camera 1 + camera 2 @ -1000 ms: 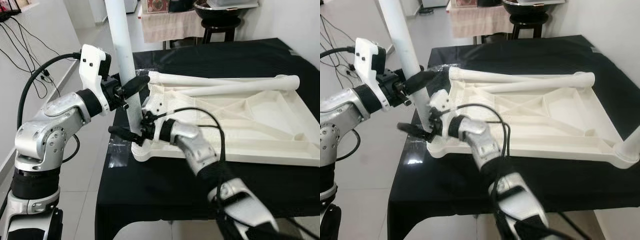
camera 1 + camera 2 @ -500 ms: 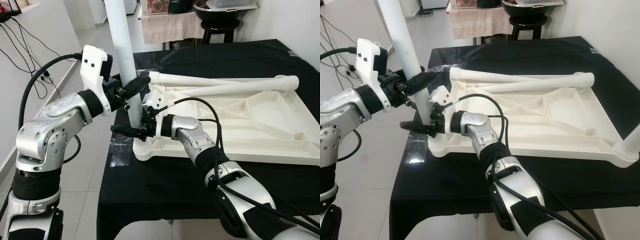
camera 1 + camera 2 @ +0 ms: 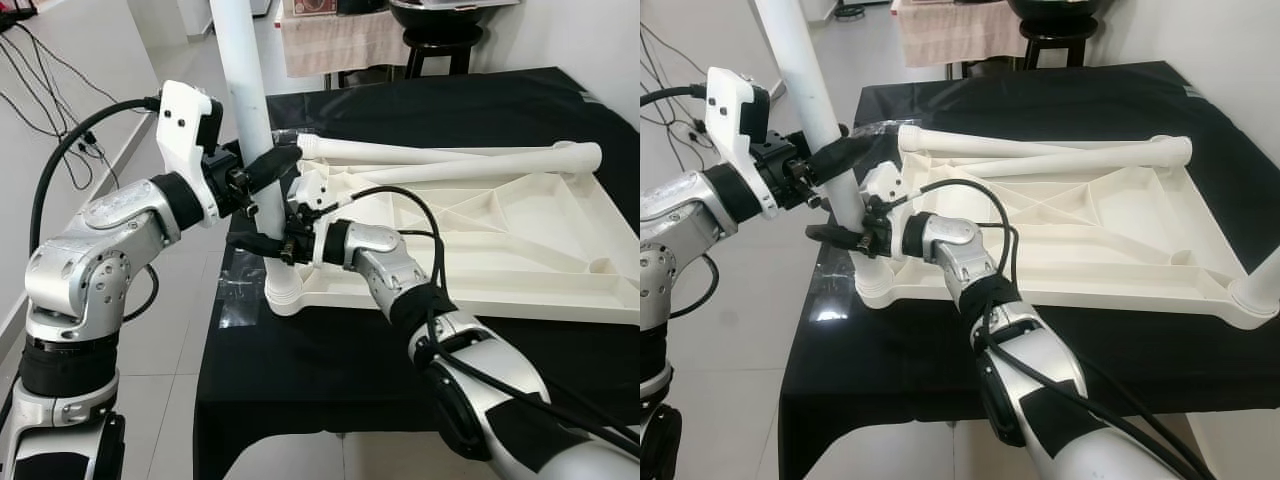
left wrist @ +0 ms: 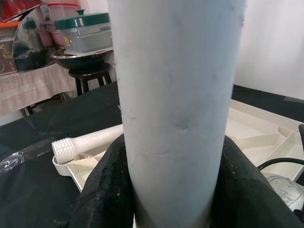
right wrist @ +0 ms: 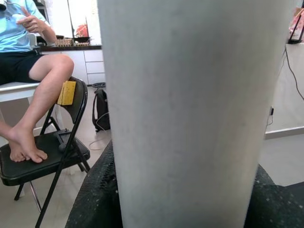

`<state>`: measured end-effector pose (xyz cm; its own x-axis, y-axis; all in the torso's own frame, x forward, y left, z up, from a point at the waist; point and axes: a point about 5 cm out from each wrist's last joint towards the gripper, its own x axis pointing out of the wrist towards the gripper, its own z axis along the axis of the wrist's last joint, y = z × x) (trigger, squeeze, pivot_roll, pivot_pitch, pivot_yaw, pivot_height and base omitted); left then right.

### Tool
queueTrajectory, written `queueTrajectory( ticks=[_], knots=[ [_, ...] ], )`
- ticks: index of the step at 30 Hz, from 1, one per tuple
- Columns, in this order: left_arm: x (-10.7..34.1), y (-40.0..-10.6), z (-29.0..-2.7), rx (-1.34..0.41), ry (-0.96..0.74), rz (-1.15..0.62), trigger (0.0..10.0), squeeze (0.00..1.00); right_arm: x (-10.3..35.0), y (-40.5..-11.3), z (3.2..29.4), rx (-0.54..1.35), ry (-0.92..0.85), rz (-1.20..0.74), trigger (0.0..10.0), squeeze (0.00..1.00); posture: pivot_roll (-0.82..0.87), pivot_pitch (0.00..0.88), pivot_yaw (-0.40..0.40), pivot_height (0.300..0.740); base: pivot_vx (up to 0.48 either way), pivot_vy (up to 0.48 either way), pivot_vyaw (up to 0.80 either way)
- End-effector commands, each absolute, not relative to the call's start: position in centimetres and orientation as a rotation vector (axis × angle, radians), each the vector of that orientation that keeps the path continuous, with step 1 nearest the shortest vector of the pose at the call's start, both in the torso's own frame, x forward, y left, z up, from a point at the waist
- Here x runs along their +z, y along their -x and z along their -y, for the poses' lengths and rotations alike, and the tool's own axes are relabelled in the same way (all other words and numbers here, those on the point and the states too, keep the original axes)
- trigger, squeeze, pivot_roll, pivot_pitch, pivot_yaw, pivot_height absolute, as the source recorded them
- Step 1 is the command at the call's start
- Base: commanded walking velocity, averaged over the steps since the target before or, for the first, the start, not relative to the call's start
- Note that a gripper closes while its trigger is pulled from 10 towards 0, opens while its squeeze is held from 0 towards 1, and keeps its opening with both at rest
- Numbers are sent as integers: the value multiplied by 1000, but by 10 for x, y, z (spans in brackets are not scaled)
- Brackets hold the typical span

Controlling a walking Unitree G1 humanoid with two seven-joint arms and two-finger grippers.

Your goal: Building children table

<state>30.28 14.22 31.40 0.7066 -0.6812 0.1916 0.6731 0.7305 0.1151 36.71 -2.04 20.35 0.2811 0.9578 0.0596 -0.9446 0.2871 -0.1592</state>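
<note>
The white children's table top [image 3: 520, 235] lies upside down on the black table [image 3: 320, 370]. A thick white leg [image 3: 245, 100] stands upright in the socket [image 3: 284, 292] at the top's near left corner. My left gripper [image 3: 262, 178] is shut around the leg's middle, its black fingers [image 4: 104, 190] pressed on both sides. Just below it, my right gripper [image 3: 266, 245] is shut on the same leg, a little above the socket. Two more white legs [image 3: 450, 155] lie along the top's far edge. Another leg [image 3: 1262, 280] stands at the near right corner.
The black table's left edge [image 3: 215, 330] drops to a tiled floor. Behind it stand a stool with a dark pot [image 3: 445, 25] and a cloth-covered table [image 3: 330, 40]. Cables [image 3: 40, 70] hang at the left wall. A person sits by a folding chair [image 5: 52, 142].
My right gripper has stayed at about the same height on the upright leg, and its forearm has shifted. The left gripper holds its place.
</note>
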Motion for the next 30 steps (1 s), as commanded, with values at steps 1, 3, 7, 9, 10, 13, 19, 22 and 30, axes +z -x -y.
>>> queueTrajectory(
  ticks=[1, 3, 7, 9, 10, 13, 19, 22, 30],
  knots=[
    [310, -303, -147, -728, -66, 203, 10000, 0, 188, -363, 21, 1277, 91, 130, 0, 0, 19, 112, 66, 740, 0, 0, 0],
    [314, -303, -149, -723, -37, 224, 10000, 1000, 177, -361, 23, 1226, 137, 97, 0, 0, 14, 110, 63, 740, 0, 0, 0],
    [320, -303, -150, -707, -31, 242, 10000, 1000, 156, -365, 23, 981, 267, -29, 0, 0, 27, 115, 57, 740, 0, 0, 0],
    [321, -305, -153, -687, -26, 239, 10000, 1000, 148, -356, 11, 756, 215, -40, 0, 0, 21, 128, 61, 740, 0, 0, 0],
    [316, -307, -155, -696, -39, 205, 10000, 0, 148, -325, -16, 772, 142, 25, 0, 0, 9, 122, 71, 740, 0, 0, 0],
    [314, -307, -154, -699, -44, 197, 10000, 0, 148, -316, -24, 795, 133, 41, 0, 0, 12, 116, 71, 740, 0, 0, 0],
    [318, -309, -150, -708, -52, 207, 10000, 0, 144, -322, -38, 828, 149, 35, 0, 0, 25, 105, 79, 740, 0, 0, 0],
    [318, -311, -154, -678, -67, 204, 10000, 0, 150, -325, -37, 787, 170, 32, 0, 0, 27, 99, 80, 740, 0, 0, 0],
    [318, -308, -156, -691, -62, 208, 0, 0, 157, -322, -34, 782, 199, 35, 2941, 0, 34, 101, 80, 740, 0, 0, 0]
  ],
)
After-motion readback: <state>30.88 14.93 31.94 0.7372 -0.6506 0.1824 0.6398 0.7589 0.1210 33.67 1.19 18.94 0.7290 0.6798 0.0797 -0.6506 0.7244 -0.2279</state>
